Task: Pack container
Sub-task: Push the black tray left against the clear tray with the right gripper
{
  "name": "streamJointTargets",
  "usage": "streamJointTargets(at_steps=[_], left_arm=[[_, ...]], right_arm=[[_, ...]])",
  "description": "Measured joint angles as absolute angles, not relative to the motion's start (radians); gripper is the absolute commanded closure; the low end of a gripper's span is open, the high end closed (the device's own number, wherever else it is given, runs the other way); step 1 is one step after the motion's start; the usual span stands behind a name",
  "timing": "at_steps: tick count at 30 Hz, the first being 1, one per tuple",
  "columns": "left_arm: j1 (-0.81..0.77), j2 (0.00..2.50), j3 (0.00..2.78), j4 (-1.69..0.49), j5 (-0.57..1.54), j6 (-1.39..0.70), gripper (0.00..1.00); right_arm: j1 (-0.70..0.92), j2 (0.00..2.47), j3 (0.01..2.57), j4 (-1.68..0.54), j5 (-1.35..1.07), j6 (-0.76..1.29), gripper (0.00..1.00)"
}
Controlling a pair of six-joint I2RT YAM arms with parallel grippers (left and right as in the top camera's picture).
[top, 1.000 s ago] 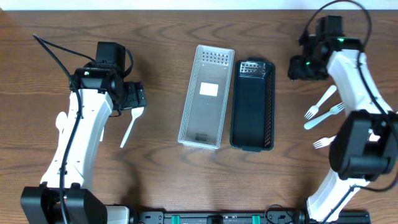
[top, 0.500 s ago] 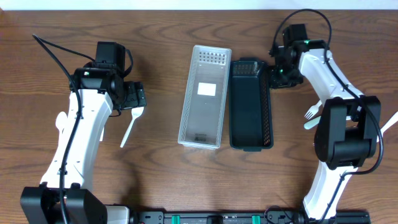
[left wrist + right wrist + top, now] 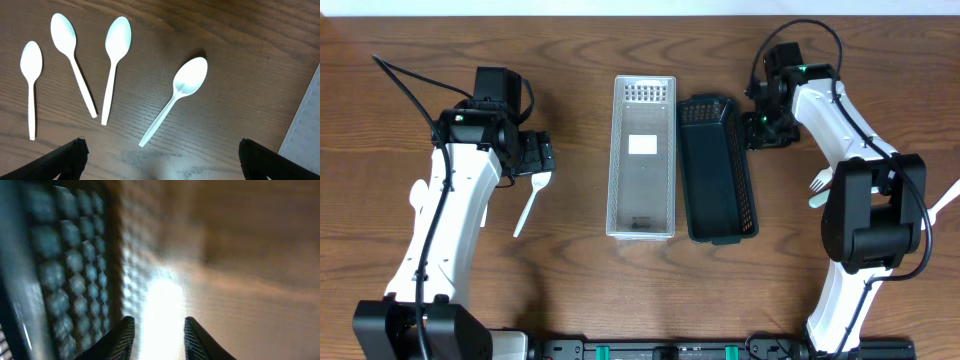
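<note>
Two long containers lie side by side mid-table: a clear mesh container (image 3: pixel 642 155) and a dark mesh container (image 3: pixel 718 170). My right gripper (image 3: pixel 758 127) is against the dark container's right wall near its far end. In the right wrist view the right gripper (image 3: pixel 157 336) stands narrowly open with only bright table between the jaws, and the dark mesh wall (image 3: pixel 60 270) lies just left of them. My left gripper (image 3: pixel 162 162) hangs wide open over several white plastic spoons (image 3: pixel 187 82), touching none. One spoon (image 3: pixel 529 206) shows below the left gripper (image 3: pixel 537 160).
A white fork (image 3: pixel 819 183) peeks out beside the right arm, with another white utensil (image 3: pixel 948 197) at the right edge. A corner of the clear container (image 3: pixel 305 135) shows in the left wrist view. Arm bases stand at the near table edge.
My right gripper swung in from the far right to the dark container's right wall and narrowed its jaws. Both containers slid left and turned slightly. The left arm stayed still.
</note>
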State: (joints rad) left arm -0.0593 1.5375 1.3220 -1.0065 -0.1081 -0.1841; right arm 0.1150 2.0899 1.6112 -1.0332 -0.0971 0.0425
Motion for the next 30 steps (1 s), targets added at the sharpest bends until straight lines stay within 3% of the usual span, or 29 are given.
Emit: streamJointTargets(at_steps=[13,30], left_arm=[[-0.059,1.538,1.322,-1.002,-0.108,-0.184,0.02],[-0.059,1.538,1.322,-1.002,-0.108,-0.184,0.02]], right_arm=[[0.067,2.090,1.612,-1.336,-0.151,0.101,0.77],[0.128,2.090,1.612,-1.296,-0.411,-0.003,0.69]])
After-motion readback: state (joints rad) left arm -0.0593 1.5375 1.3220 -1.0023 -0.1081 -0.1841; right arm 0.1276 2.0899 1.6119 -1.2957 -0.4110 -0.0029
